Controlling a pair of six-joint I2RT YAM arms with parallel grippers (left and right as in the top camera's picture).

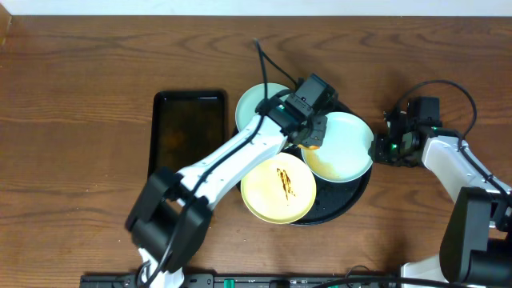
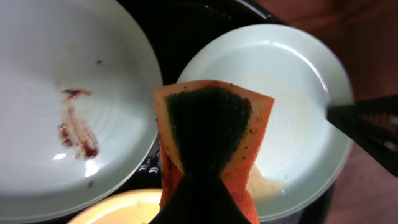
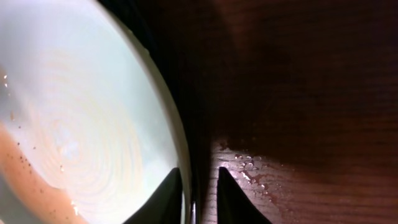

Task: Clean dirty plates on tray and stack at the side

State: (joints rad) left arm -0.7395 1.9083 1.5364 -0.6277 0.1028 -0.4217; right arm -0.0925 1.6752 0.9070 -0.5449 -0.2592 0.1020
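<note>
left gripper (image 1: 310, 138) clenched on sponge (image 2: 211, 134), green side up, over the left edge of right plate (image 1: 344, 148); can't tell if it touches. right gripper (image 3: 193, 200) is open around that plate's right rim, a finger on each side. Plate carries a brownish wet film. far plate (image 2: 74, 118) has red-brown smears, yellow plate (image 1: 278, 190) a brown streak. All three sit on tray (image 1: 362, 186), yellow one nearest. Rectangular tray (image 1: 188, 128) lies to the left.
</note>
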